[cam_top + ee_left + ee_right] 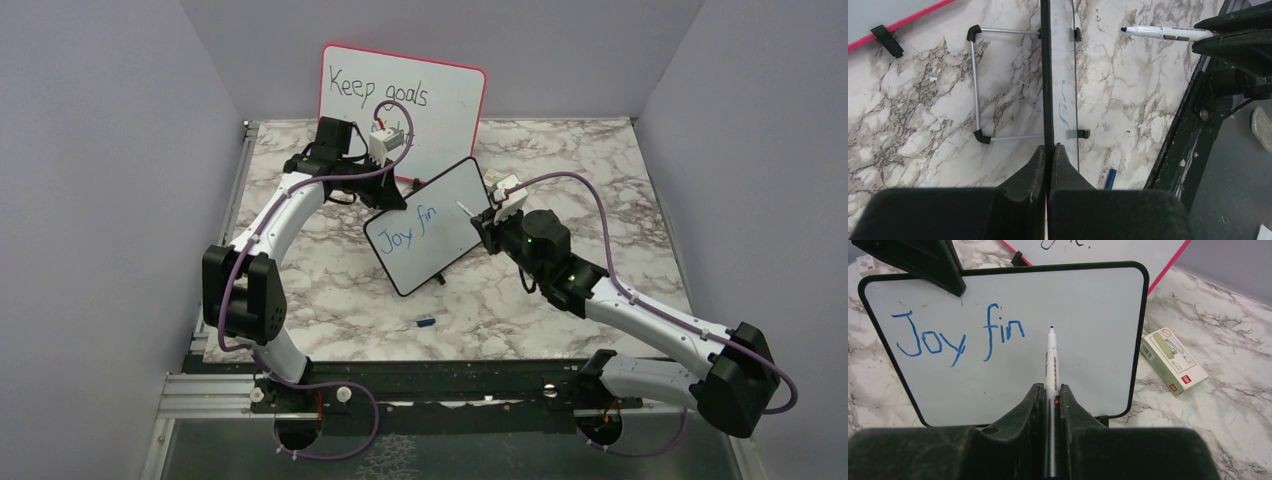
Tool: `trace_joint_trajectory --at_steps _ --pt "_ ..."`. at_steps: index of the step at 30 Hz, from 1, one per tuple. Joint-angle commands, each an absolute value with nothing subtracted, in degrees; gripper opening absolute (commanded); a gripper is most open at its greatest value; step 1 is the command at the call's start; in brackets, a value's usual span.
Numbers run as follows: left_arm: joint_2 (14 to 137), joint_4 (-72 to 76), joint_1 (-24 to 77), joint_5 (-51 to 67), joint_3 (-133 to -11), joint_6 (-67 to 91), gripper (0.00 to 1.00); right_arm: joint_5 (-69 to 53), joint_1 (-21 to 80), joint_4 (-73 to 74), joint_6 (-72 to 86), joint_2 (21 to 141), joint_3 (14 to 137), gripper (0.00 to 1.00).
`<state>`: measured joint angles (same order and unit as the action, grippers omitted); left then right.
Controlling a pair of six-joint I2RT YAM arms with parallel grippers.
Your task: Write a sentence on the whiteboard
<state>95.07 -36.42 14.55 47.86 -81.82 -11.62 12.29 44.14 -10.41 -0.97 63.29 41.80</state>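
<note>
The small black-framed whiteboard point(425, 235) stands tilted on its feet mid-table. Blue letters of the sentence point(955, 335) read "Joy fin". My left gripper point(1049, 147) is shut on the board's top edge near its left corner, and that view shows the board point(1065, 75) edge-on. My right gripper point(1049, 387) is shut on a white marker point(1051, 355). The marker's blue tip sits a little short of the board, just right of "fin". From above, the right gripper point(490, 215) is at the board's right side, with the marker point(465, 208) pointing at it.
A larger pink-framed whiteboard point(400, 95) reading "Keep goals" stands near the back of the table. A small green-and-white box point(1173, 360) lies right of the small board. A blue marker cap point(424, 322) lies on the marble table near the front edge.
</note>
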Motion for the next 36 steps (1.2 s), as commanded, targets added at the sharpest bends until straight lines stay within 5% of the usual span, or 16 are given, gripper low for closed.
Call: trace_joint_trajectory --at_steps 1,36 --pt "96.2 -41.3 14.2 48.5 -82.9 -17.0 0.00 9.9 44.0 -10.6 -2.7 62.2 41.4 0.01" --pt "96.8 -37.9 14.4 46.6 -79.0 -15.7 0.00 5.7 44.0 -15.4 -8.4 72.9 46.1 0.00"
